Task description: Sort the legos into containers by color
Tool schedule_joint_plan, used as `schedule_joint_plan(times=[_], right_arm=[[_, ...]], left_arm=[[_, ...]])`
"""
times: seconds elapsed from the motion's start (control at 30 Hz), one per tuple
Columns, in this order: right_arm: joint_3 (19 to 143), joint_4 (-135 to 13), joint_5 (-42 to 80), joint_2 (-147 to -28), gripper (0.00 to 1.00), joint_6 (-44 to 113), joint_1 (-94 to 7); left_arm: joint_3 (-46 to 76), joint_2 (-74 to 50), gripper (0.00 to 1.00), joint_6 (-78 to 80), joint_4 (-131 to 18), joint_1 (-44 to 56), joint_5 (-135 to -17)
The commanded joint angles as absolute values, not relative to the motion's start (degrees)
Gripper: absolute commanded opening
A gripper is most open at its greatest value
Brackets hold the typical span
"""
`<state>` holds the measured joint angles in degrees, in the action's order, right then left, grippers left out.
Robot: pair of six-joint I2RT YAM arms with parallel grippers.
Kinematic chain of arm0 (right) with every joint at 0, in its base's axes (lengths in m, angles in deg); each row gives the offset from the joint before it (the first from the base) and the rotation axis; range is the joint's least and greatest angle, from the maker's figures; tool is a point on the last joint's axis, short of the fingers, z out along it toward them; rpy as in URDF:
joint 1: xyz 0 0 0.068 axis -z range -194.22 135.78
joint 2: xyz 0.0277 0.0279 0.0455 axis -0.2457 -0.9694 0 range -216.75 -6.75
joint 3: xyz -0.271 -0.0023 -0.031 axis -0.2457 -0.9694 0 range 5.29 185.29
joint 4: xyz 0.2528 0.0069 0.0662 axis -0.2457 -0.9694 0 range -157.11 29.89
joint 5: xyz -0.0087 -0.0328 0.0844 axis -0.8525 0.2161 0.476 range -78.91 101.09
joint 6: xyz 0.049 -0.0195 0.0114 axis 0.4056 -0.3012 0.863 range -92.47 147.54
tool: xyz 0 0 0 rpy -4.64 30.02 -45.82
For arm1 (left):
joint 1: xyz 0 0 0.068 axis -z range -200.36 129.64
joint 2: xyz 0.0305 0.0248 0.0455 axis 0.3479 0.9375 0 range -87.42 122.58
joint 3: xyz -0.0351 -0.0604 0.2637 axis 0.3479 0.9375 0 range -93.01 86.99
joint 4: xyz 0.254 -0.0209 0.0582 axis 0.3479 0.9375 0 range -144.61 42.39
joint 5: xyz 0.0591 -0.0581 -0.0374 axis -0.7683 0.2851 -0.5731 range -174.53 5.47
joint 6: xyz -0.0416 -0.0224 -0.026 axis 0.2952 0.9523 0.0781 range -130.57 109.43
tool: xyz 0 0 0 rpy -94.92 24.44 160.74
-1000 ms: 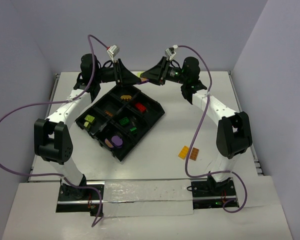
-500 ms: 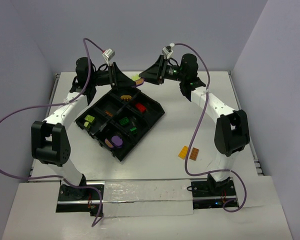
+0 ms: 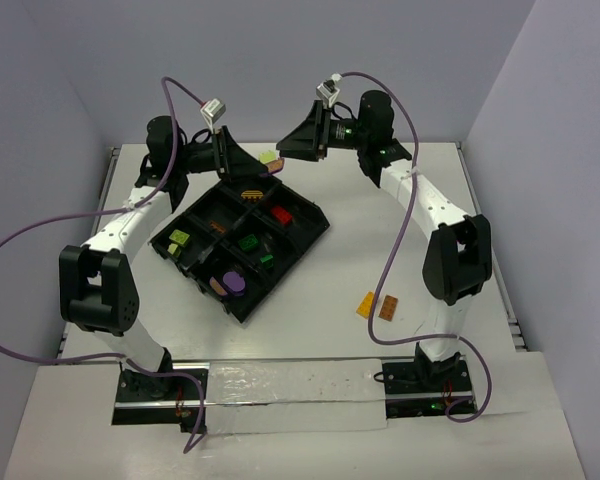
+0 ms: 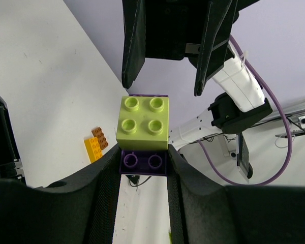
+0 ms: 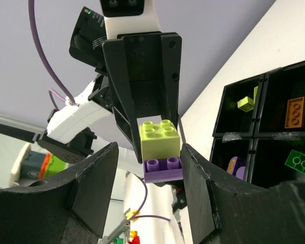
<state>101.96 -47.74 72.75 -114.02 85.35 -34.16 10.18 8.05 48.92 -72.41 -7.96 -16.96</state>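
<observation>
While left fingers [image 4: 101, 193] clench purple brick [image 4: 142, 161], lime brick [image 4: 143, 122] atop, right fingers [image 4: 134, 40] parted.

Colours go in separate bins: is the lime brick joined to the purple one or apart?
Joined: the lime brick sits pressed on the purple brick, held in the left claw.

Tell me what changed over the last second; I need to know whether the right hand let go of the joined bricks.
The right hand opened and let go of the lime plastic brick stacked on the purple plastic brick. The left hand stays shut on the purple one, keeping the pair raised. The black divided tray and the two loose orange bricks did not move.
</observation>
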Motion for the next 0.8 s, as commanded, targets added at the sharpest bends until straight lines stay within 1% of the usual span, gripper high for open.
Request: schedule_joint_plan(times=[0.0, 0.27, 0.33, 0.37, 0.43, 0.5, 0.57, 0.6, 0.77], right_arm=[[105.9, -50.8, 74.5, -115.8, 0.61, 82.0, -35.4], [110.4, -54.6, 75.8, -118.6, 0.60, 79.7, -37.3], [110.1, -54.5, 75.8, -118.4, 0.54, 79.6, -37.4], [109.6, -54.2, 75.8, -118.4, 0.49, 79.9, -37.4], [108.8, -53.2, 76.0, -118.1, 0.37, 80.4, -37.5], [108.3, -52.6, 76.1, -118.0, 0.28, 80.9, -37.4], [107.8, -51.1, 76.6, -117.9, 0.24, 81.7, -37.4], [107.7, -50.8, 77.0, -117.9, 0.25, 82.0, -37.4], [106.0, -51.4, 78.3, -116.9, 0.46, 80.9, -37.4]], left_arm=[[9.4, 5.3, 0.00, 47.8, -74.7, -7.3, -15.6], [8.9, 5.3, 0.00, 47.0, -73.7, -6.2, -15.9], [8.8, 5.2, 0.00, 46.6, -73.2, -6.1, -16.0], [8.8, 5.2, 0.00, 46.6, -73.1, -6.2, -16.1], [8.8, 5.2, 0.00, 46.5, -72.9, -6.2, -16.2], [8.8, 5.1, 0.00, 46.4, -72.8, -6.1, -16.4], [8.7, 5.1, 0.00, 46.2, -72.4, -6.0, -16.6], [8.7, 5.2, 0.00, 46.3, -72.3, -6.0, -16.7], [8.5, 5.2, 0.00, 45.8, -71.4, -6.0, -17.2]])
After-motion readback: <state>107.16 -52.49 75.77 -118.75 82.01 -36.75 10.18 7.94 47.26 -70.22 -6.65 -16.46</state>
